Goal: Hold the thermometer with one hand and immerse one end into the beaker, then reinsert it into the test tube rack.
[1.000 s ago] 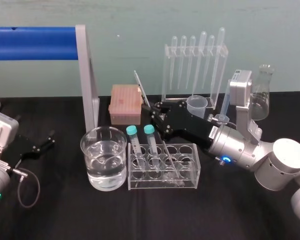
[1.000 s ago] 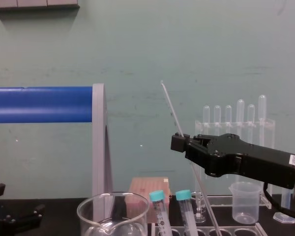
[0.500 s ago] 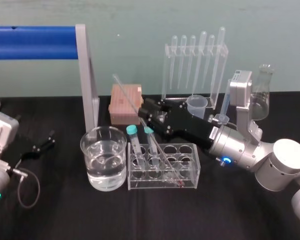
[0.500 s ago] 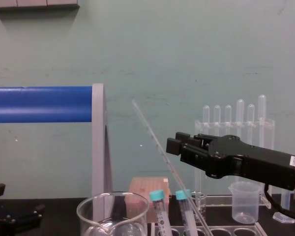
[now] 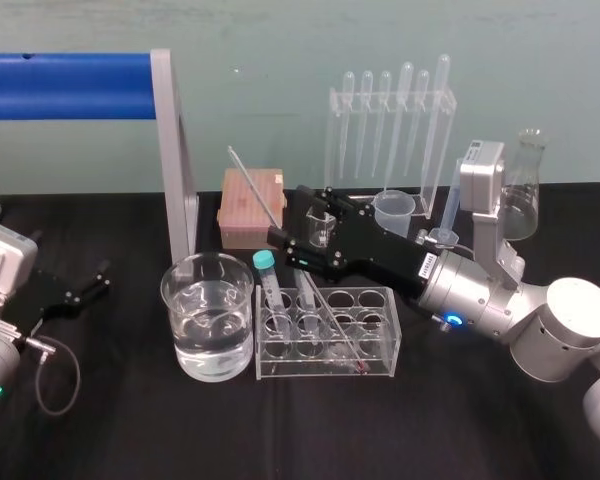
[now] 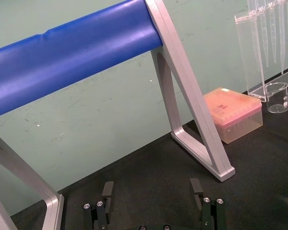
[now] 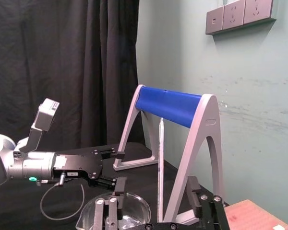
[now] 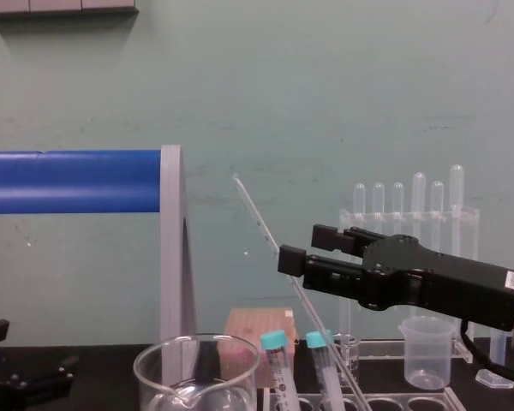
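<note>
Above rack (image 5: 376, 366): capped tubes (image 5: 265, 263), leaning thermometer (image 5: 255, 190); beaker (image 5: 170, 300) mouth open.

Below my right gripper (image 8: 300, 247), the chest view's lower edge cuts off the test tube rack (image 8: 411, 402) and the beaker (image 8: 197, 372). My gripper hides a short section of the thermometer (image 8: 255, 214); its marks are too small to read.

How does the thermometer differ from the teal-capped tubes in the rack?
The thermometer is far longer and thinner than the teal-capped tubes. The thermometer leans steeply inside the open right gripper; the tubes lean slightly. The tubes wear caps; the thermometer has none. All are clear and stand in the test tube rack.
</note>
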Controlling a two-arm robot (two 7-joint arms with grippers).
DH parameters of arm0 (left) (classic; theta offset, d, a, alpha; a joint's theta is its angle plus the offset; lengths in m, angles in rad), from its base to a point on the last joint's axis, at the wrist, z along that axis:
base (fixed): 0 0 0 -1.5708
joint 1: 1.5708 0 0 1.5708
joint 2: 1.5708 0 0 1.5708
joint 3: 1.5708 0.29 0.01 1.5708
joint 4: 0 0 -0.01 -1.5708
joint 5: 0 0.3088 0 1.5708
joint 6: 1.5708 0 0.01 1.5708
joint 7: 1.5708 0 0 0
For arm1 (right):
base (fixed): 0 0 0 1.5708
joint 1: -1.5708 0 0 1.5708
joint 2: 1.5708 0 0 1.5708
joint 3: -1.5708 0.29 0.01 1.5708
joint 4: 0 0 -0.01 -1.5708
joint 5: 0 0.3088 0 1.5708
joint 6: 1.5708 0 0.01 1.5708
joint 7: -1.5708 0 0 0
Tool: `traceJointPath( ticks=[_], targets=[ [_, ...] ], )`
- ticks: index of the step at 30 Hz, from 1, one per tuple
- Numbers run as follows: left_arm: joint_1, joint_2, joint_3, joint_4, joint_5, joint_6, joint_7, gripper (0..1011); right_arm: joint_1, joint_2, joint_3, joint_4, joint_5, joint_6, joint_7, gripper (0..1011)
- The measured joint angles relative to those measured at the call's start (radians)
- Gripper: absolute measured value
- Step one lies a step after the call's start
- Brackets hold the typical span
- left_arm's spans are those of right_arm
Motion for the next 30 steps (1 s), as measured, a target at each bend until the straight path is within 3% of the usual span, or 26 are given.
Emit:
traceJointPath(
  ticks=[6, 9, 12, 13, 19, 25, 30],
  targets=[
    [0.000, 0.000, 0.000, 0.000, 0.000, 0.000, 0.000, 1008, -0.041, 0.029, 0.050, -0.068, 0.012, 0.012, -0.063, 927],
    [0.000, 0.000, 0.000, 0.000, 0.000, 0.000, 0.000, 1008, -0.107, 0.063, 0.121, -0.140, -0.004, 0.057, -0.203, 1003],
    [0.000, 0.000, 0.000, 0.000, 0.000, 0.000, 0.000, 1008, -0.150, 0.079, 0.162, -0.169, -0.022, 0.086, -0.296, 1003],
    [0.000, 0.000, 0.000, 0.000, 0.000, 0.000, 0.000, 1008, -0.179, 0.087, 0.184, -0.182, -0.040, 0.114, -0.356, 1002],
    [0.000, 0.000, 0.000, 0.000, 0.000, 0.000, 0.000, 1008, -0.251, 0.092, 0.213, -0.176, -0.108, 0.253, -0.539, 1003],
    [0.000, 0.000, 0.000, 0.000, 0.000, 0.000, 0.000, 1008, -0.266, 0.069, 0.213, -0.143, -0.133, 0.313, -0.588, 1003],
    [0.000, 0.000, 0.000, 0.000, 0.000, 0.000, 0.000, 1008, -0.265, 0.070, 0.213, -0.144, -0.133, 0.310, -0.587, 1003]
  ],
)
